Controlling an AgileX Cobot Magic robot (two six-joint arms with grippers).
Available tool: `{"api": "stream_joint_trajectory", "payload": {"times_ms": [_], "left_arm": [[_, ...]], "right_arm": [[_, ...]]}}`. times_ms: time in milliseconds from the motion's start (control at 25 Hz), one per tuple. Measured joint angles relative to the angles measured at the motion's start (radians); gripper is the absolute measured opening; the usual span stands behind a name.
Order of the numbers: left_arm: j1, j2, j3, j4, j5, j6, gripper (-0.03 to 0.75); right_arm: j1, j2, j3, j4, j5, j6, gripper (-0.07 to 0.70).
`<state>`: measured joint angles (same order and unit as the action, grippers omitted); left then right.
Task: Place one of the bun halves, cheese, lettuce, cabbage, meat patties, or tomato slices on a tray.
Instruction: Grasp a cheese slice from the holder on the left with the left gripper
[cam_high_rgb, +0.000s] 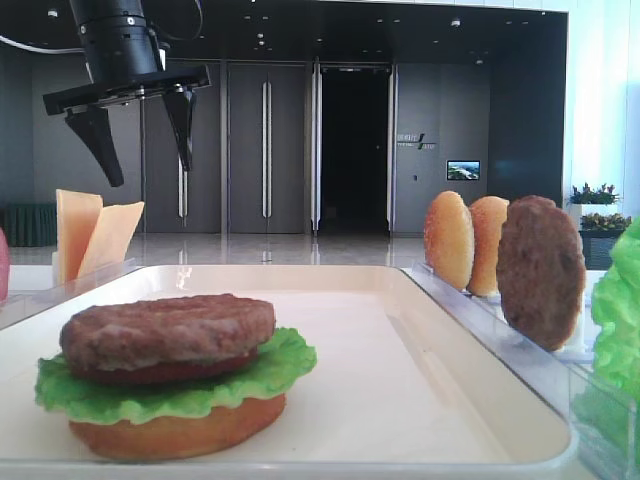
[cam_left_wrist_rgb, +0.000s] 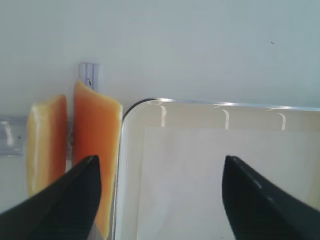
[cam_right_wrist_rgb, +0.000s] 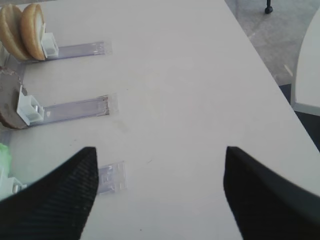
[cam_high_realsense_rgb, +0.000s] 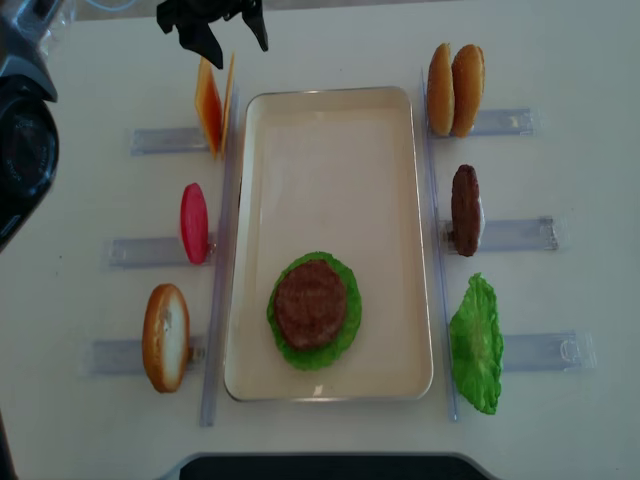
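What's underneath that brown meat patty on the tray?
Under the meat patty lies a tomato slice, only its red edge showing, then lettuce and a bun half resting on the tray. From above, only lettuce shows around the patty; the rest is covered.

Glossy cream tray (cam_high_rgb: 480, 330), clear plastic holders (cam_high_realsense_rgb: 520, 234), grainy patty (cam_high_rgb: 165, 330), matt table (cam_right_wrist_rgb: 190, 90)

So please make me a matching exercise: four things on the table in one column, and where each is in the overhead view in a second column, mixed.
Things:
1. cheese
2. tomato slice
3. lettuce
4. stacked burger

Places:
A. in the tray, near end
B. left of the tray, far holder
C. right of the tray, near holder
D. left of the tray, middle holder

Pairs: 1-B, 2-D, 3-C, 4-A
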<state>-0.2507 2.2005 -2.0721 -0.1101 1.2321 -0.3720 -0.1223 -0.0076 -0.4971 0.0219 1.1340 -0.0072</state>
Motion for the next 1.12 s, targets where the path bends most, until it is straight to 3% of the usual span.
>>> {"api": "stream_joint_trajectory", "payload": {"times_ms": [320, 1120], "left_arm": [[0.000, 0.000, 0.000, 0.009, 0.000, 0.001, 0.540], [0.000, 0.000, 0.026, 0.020, 0.001, 0.017, 0.539]], "right_arm": [[0.000, 0.000, 0.000, 0.000, 0.000, 0.000, 0.527], [0.000, 0.000, 0.000, 0.000, 0.000, 0.000, 0.527]]}}
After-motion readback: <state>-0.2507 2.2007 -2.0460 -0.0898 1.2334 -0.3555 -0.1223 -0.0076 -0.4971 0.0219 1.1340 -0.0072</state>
